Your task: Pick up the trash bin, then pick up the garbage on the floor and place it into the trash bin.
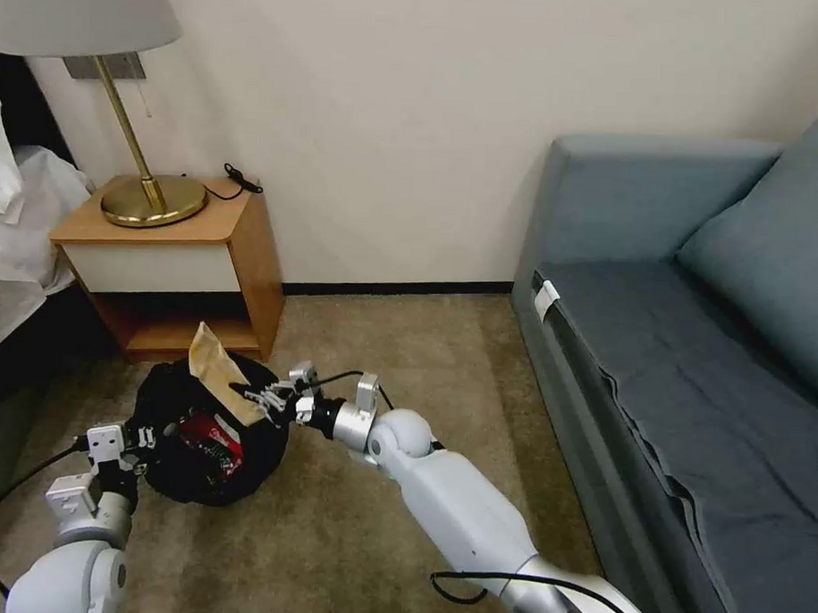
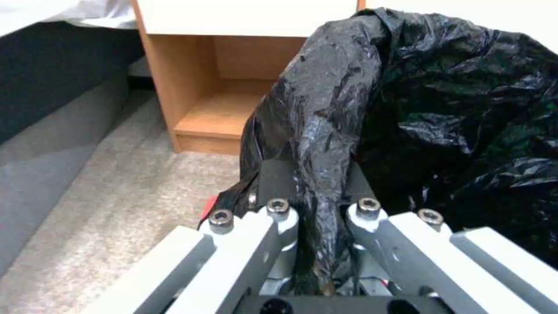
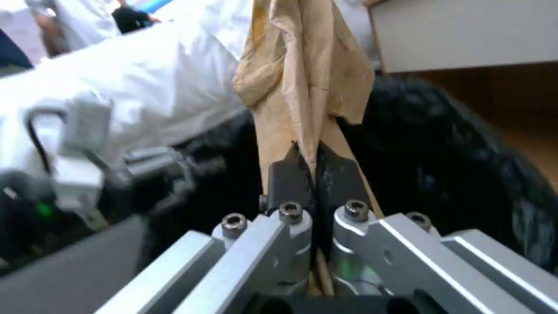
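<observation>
- Down in the lower left of the head view, the trash bin (image 1: 209, 443) sits on the carpet (image 1: 407, 360), its black bag around a red snack packet (image 1: 212, 438) with no legible print.
- A tan paper bag (image 1: 217, 371) stands over its rim, clamped in the right gripper (image 1: 255, 398).
- At the bin's left, the left gripper (image 2: 317, 192) pinches the black liner.
- Just behind stands a wooden nightstand (image 1: 241, 247).

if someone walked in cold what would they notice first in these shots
First, the trash bin on the carpet before the nightstand, its black liner pinched at the rim by the left claw. Then the crumpled tan paper bag, gripped by the right claw and standing up over the bin's mouth, with a red snack packet inside.
</observation>
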Motion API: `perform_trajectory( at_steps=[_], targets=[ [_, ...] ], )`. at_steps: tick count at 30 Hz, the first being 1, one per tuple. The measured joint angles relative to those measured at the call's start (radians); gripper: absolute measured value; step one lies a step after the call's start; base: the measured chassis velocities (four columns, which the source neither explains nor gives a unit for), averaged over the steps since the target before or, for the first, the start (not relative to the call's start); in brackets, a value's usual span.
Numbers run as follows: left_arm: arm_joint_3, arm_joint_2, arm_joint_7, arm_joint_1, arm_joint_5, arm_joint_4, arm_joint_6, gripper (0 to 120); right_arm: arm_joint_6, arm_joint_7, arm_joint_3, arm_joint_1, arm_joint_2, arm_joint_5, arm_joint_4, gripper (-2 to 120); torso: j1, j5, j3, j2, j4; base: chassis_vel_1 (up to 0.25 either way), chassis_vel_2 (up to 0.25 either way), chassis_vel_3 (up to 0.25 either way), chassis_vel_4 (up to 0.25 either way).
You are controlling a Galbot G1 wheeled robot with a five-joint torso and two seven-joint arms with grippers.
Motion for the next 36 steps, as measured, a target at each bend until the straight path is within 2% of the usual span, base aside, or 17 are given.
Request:
perform_trajectory(
  at_steps=[7,9,12,15,17,24,26,30,31,33,36],
  targets=[
    [0.021,-0.014,0.0,-0.003,0.008,0.008,0.0,4,0.021,-0.004,0.002,-0.012,0.001,-0.044,-0.012,2,0.0,0.0001,0.0,0.0,0.0002,0.0,0.0,0.0,0.0],
    [0.025,-0.016,0.001,-0.003,0.01,0.009,0.0,4,0.025,-0.004,-0.001,-0.015,0.001,-0.053,-0.011,14,0.0,0.0002,0.0,0.0,0.0002,0.0,0.0,0.0,0.0],
    [0.025,-0.017,0.001,-0.005,0.01,0.01,0.0,4,0.031,-0.005,-0.002,-0.017,0.001,-0.064,-0.01,20,0.0,0.0001,0.0,0.0,0.0003,0.0,0.0,0.0,0.0],
    [0.025,-0.016,0.001,-0.006,0.011,0.012,0.0,4,0.042,-0.013,0.003,-0.018,0.001,-0.083,-0.01,36,0.0,0.0001,0.0,0.0,0.0003,0.0,0.0,0.0,0.0],
    [0.025,-0.016,0.001,-0.007,0.011,0.012,0.0,4,0.045,-0.014,0.005,-0.019,0.001,-0.087,-0.01,39,0.0,0.0001,0.0,0.0,0.0003,0.0,0.0,0.0,0.0],
    [0.021,-0.016,0.002,-0.008,0.008,0.018,0.0,4,0.056,-0.017,0.02,-0.032,0.001,-0.116,0.007,67,0.0,0.0001,0.0,0.0,0.0003,0.0,0.0,0.0,0.0],
    [0.02,-0.016,0.002,-0.008,0.006,0.018,-0.001,4,0.058,-0.017,0.023,-0.033,0.001,-0.121,0.008,70,0.0,0.0001,0.0,0.0,0.0004,0.0,0.0,0.0,0.0],
    [0.005,-0.011,-0.002,-0.006,-0.013,0.018,-0.001,4,0.067,-0.01,0.07,-0.034,0.0,-0.136,0.015,88,0.0,0.0002,0.0,0.0,0.0004,0.0,0.0,0.0,0.0],
    [0.005,-0.011,-0.002,-0.006,-0.013,0.018,-0.001,4,0.067,-0.01,0.07,-0.034,0.0,-0.136,0.015,88,0.0,0.0002,0.0,0.0,0.0004,0.0,0.0,0.0,0.0],
    [-0.004,-0.009,-0.009,-0.002,-0.026,0.008,-0.001,4,0.092,0.0,0.13,-0.022,0.001,-0.182,-0.005,96,0.0,0.0001,0.0,0.0,0.0005,0.0,0.0,0.0,0.0],
    [-0.02,-0.008,-0.021,0.003,-0.056,-0.015,0.005,4,0.148,0.008,0.232,0.008,0.0,-0.29,-0.081,99,0.0,0.0003,0.0,0.0,0.0004,0.0,0.0,0.0,0.0]
  ],
)
